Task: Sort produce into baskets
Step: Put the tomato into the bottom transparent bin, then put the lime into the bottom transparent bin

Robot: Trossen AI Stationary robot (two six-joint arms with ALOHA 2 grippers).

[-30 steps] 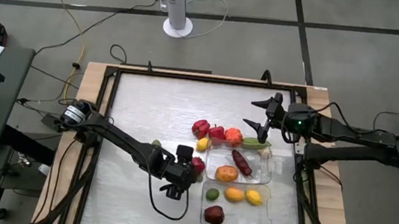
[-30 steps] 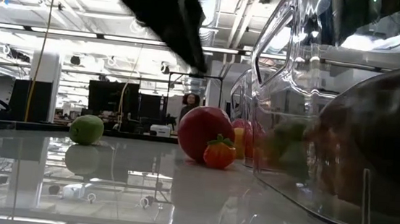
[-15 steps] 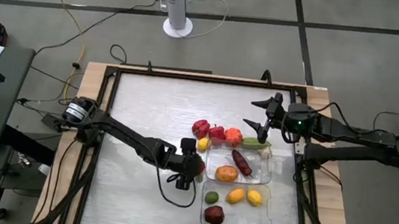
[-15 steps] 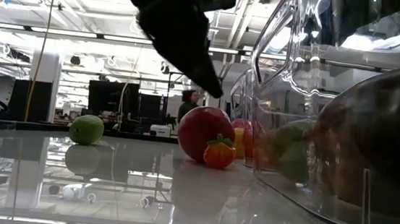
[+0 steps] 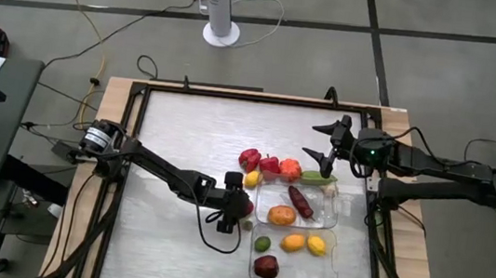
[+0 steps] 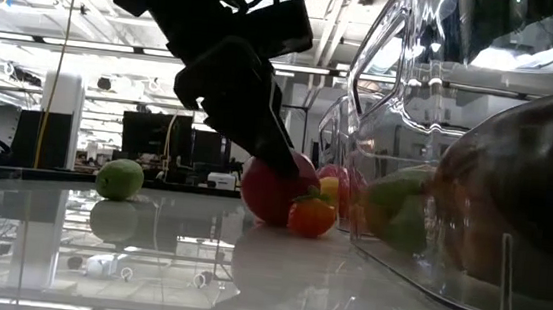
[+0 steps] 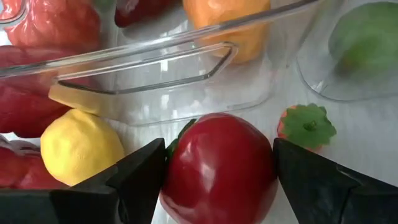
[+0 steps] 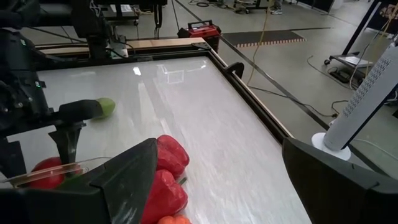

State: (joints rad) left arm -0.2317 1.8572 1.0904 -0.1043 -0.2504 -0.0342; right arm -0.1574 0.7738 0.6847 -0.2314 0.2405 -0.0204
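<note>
My left gripper (image 5: 242,206) is low over the table, just left of the two clear trays. It is open around a round red fruit (image 7: 217,168) that rests on the table, one finger on each side. The red fruit also shows in the low view (image 6: 271,190). Beside it lie a yellow lemon (image 7: 81,149) and a small orange-red fruit with a green cap (image 7: 305,127). The far tray (image 5: 331,212) and the near tray (image 5: 332,266) each hold several fruits. My right gripper (image 5: 327,146) is open and empty above the table's far right. My left gripper has its two fingers (image 7: 140,177) close against the red fruit's opposite sides (image 7: 177,168), slanting down from the table's left. I cannot tell whether they touch it. The fruit sits on the table.
Two red peppers (image 5: 249,158), an orange fruit (image 5: 290,170) and a green pod (image 5: 318,178) lie just beyond the far tray. A green fruit (image 6: 119,178) lies alone to the left. Bare table lies to the left and far side.
My left gripper has gone from near the near tray's left side toward the table's far edge and a little right. It has come down until its fingers stand on either side of the red fruit.
</note>
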